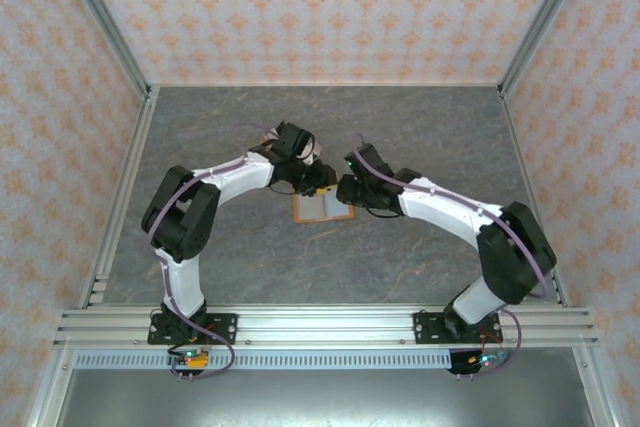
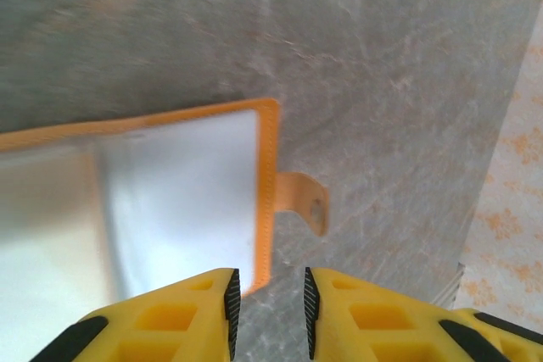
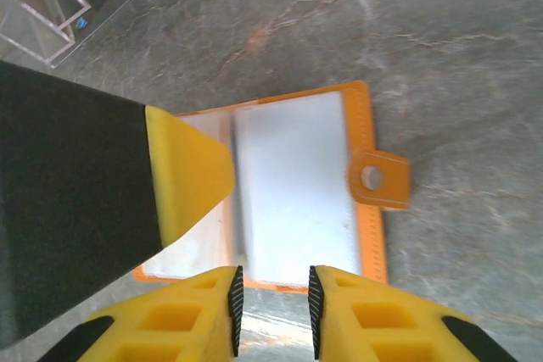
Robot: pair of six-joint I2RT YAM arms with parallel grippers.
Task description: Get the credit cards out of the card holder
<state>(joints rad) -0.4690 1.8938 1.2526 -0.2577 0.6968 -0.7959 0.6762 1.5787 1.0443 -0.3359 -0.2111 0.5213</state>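
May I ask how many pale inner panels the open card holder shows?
2. One panel lies beside the snap tab of the card holder; the other, left of it in the right wrist view, is partly under the left end effector, so more may be hidden.

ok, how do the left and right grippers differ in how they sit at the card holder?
Seen from above, the left gripper reaches the card holder from its far side, the right gripper from its right side. In the wrist views, a corner of the orange rim lies by the left gripper's fingertips; the right gripper's sit at the edge of the tab-side panel. Shared: both jaws narrowly apart, nothing between them.
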